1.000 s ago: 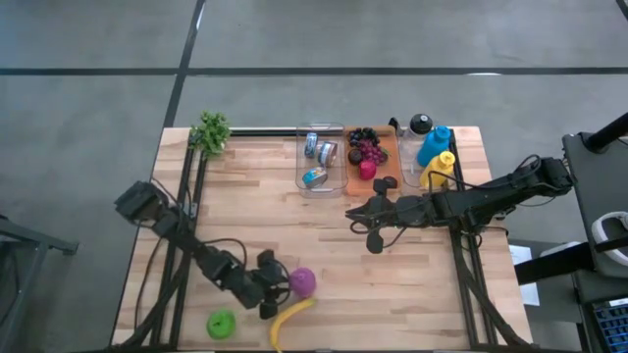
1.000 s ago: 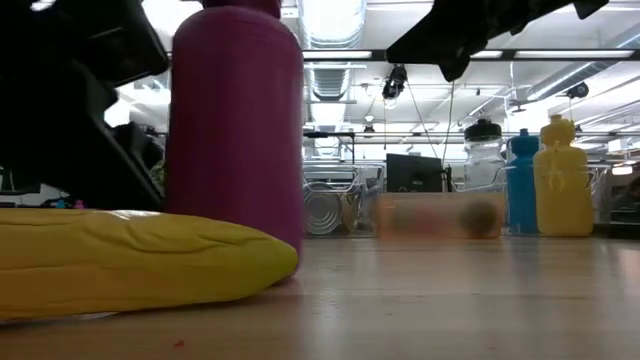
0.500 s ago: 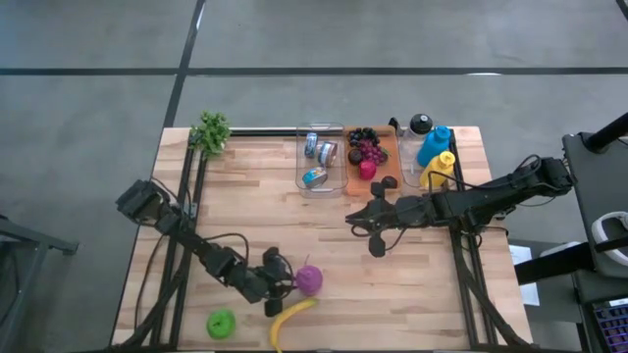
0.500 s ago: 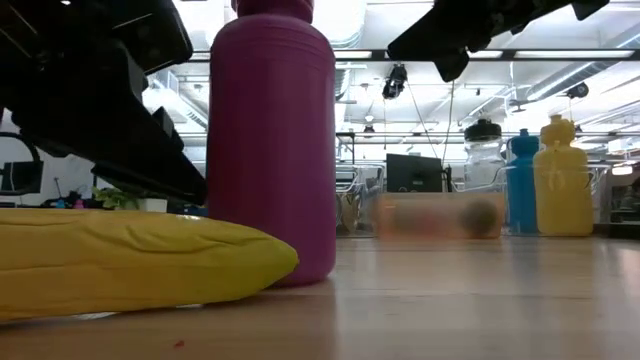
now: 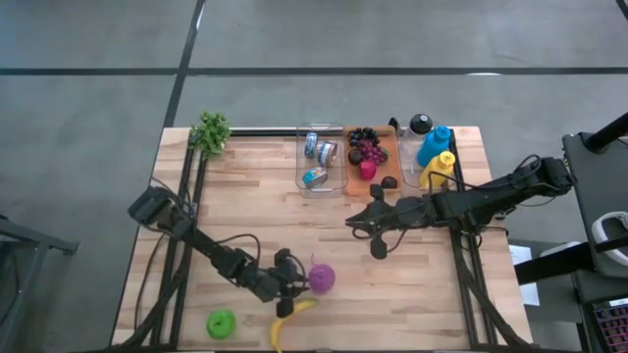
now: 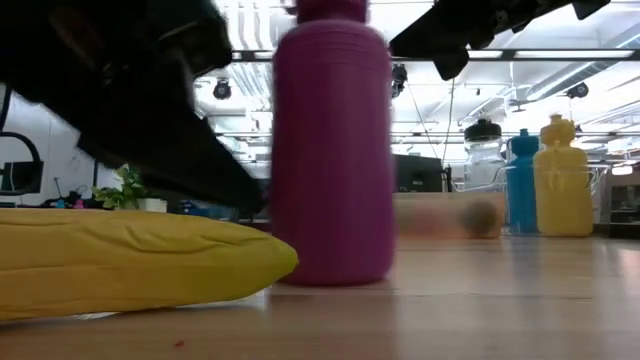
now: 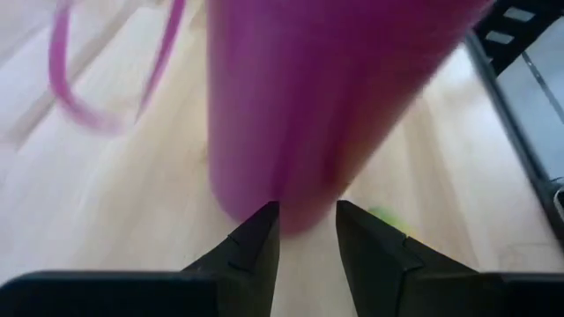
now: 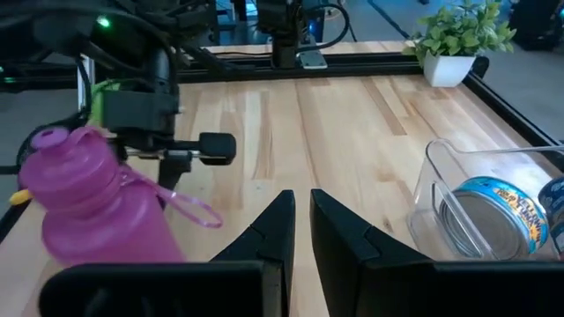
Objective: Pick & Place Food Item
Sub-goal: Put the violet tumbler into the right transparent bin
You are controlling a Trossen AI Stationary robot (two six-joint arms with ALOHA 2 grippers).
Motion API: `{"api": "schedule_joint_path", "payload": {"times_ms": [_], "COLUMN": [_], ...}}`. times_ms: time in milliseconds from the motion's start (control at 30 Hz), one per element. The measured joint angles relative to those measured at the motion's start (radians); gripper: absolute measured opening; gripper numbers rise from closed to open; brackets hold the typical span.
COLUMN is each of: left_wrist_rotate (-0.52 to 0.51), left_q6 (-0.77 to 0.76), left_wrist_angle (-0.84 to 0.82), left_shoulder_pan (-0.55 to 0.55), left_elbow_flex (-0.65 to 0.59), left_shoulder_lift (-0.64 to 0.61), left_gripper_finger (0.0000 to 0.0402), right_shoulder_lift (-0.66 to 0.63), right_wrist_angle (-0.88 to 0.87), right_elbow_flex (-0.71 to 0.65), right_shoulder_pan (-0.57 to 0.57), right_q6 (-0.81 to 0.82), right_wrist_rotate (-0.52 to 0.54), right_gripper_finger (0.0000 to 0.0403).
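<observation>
While the purple bottle (image 5: 321, 277) stands upright near the worktop's (image 5: 255, 216) front edge, cap up, the left gripper (image 5: 291, 281) is against its side, jaws partly apart. Beside it lies the banana (image 5: 290, 320). The right gripper (image 5: 357, 222) hovers mid-worktop, fingers together, empty.

The middle of the bench (image 5: 285, 206) is bare wood, a broad open lane between the two arms. Along the far edge stand the obstacles: a potted plant (image 5: 210, 131) at the left corner, a clear bin (image 5: 321, 159) with cans, an orange tray (image 5: 372, 154) of fruit beside it, and upright bottles (image 5: 434, 152) at the right. Near the front edge the way is crowded: the purple bottle (image 5: 321, 277) stands upright with the left end effector (image 5: 293, 284) against it, a banana (image 5: 287, 322) just beside, and a green item (image 5: 221, 324) to the left. The right end effector (image 5: 359, 222) hangs over the centre-right, fingers together
</observation>
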Motion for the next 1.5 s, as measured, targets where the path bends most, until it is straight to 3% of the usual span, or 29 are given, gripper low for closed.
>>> {"api": "schedule_joint_path", "payload": {"times_ms": [433, 533, 667, 933, 1133, 1500], "left_wrist_rotate": [0.017, 0.019, 0.023, 0.023, 0.023, 0.023], "left_q6": [0.187, 0.218, 0.231, 0.239, 0.238, 0.238], "left_wrist_angle": [-0.007, -0.007, -0.010, -0.010, -0.010, -0.010], "left_shoulder_pan": [0.083, 0.101, 0.122, 0.133, 0.138, 0.153], "left_elbow_flex": [0.177, 0.212, 0.227, 0.226, 0.226, 0.225], "left_shoulder_lift": [0.123, 0.137, 0.137, 0.134, 0.134, 0.134], "left_gripper_finger": [0.0118, 0.0118, 0.0118, 0.0118, 0.0118, 0.0118], "right_shoulder_lift": [-0.007, -0.024, -0.034, -0.065, -0.064, -0.064], "right_wrist_angle": [-0.014, -0.030, -0.032, -0.048, -0.046, -0.045], "right_elbow_flex": [0.003, 0.004, 0.003, 0.007, 0.008, 0.008], "right_shoulder_pan": [0.043, 0.065, 0.101, 0.126, 0.126, 0.126], "right_q6": [-0.039, -0.074, -0.132, -0.122, -0.089, -0.109], "right_wrist_rotate": [-0.084, -0.144, -0.212, -0.240, -0.377, -0.392], "right_gripper_finger": [0.0034, 0.0034, 0.0034, 0.0034, 0.0034, 0.0048]}}
